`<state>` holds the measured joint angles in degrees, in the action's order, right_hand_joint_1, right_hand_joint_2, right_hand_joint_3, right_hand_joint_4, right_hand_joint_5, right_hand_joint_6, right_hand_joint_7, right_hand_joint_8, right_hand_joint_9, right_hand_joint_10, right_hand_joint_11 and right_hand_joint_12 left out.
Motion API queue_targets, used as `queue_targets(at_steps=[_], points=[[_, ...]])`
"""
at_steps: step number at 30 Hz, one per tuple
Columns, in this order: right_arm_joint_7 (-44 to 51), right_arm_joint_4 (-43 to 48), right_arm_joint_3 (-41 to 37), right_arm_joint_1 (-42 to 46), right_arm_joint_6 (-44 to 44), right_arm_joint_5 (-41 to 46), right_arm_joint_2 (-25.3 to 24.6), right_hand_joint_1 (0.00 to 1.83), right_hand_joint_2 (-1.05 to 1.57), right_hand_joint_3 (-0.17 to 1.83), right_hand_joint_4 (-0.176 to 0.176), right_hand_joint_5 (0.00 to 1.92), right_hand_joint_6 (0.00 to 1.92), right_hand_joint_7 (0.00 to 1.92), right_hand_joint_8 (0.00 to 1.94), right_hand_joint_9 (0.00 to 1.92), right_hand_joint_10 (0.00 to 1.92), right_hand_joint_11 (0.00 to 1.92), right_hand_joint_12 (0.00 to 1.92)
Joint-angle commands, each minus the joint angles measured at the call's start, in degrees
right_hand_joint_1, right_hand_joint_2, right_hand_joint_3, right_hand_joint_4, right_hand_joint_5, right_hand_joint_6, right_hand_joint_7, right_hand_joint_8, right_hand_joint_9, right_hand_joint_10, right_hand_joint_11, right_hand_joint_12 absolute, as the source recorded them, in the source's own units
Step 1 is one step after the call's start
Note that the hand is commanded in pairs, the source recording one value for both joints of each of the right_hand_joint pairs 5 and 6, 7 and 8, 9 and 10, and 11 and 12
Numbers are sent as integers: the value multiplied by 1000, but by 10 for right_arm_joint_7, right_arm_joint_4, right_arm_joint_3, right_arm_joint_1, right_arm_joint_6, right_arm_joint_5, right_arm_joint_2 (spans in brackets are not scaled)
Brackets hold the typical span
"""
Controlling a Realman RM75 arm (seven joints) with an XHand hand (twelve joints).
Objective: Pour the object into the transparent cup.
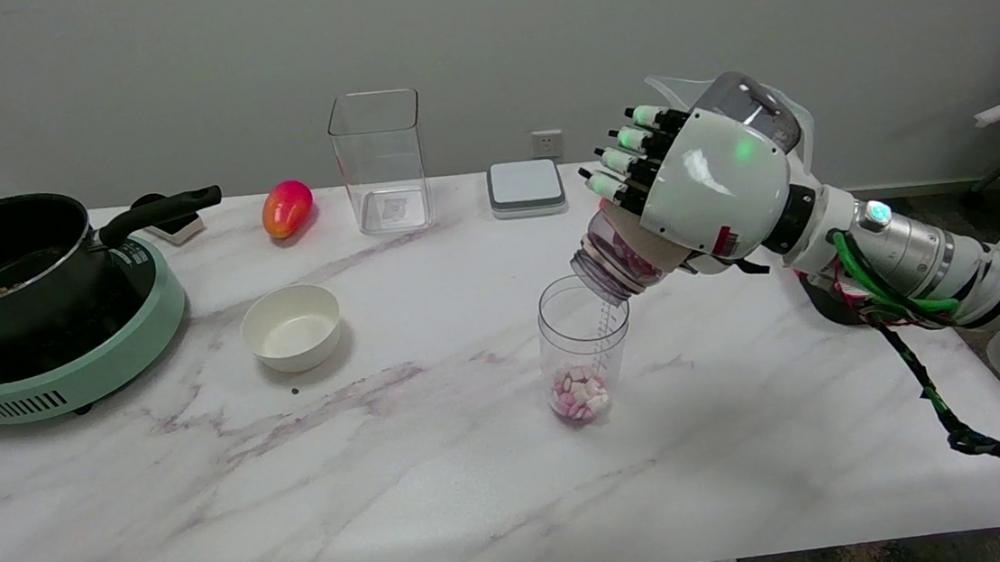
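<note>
The right hand [709,181] grips a small clear jar [614,262] holding pink and red pieces, its fingers wrapped around the body and the jar tilted mouth-down so the threaded neck hangs just over the right rim of the transparent cup [584,346]. The cup stands upright on the marble table [390,472], with a small heap of pink and white pieces [579,395] at its bottom. Most of the jar is hidden behind the palm, so how much remains inside cannot be told.

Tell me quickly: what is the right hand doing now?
Right hand: fingers closed around the jar, tilted mouth-down over the transparent cup.
</note>
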<state>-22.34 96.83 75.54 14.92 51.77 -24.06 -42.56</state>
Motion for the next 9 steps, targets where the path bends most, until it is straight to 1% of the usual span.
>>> queue_targets(at_steps=[1,5,7,9], points=[[2,17,-21,4,5,-30,-6,1350,930,585,0,1339,1339,1561,1561,1355,1355,1217,1217],[3,13,-21,11,-1,-6,-9,1349,926,583,0,1338,1338,1560,1560,1351,1351,1215,1215],[19,5,-18,17,-2,38,-19,1351,919,587,0,1335,1335,1558,1558,1349,1349,1213,1213],[33,-9,-17,21,-1,102,-36,1354,903,605,0,1322,1322,1554,1554,1344,1344,1209,1209]])
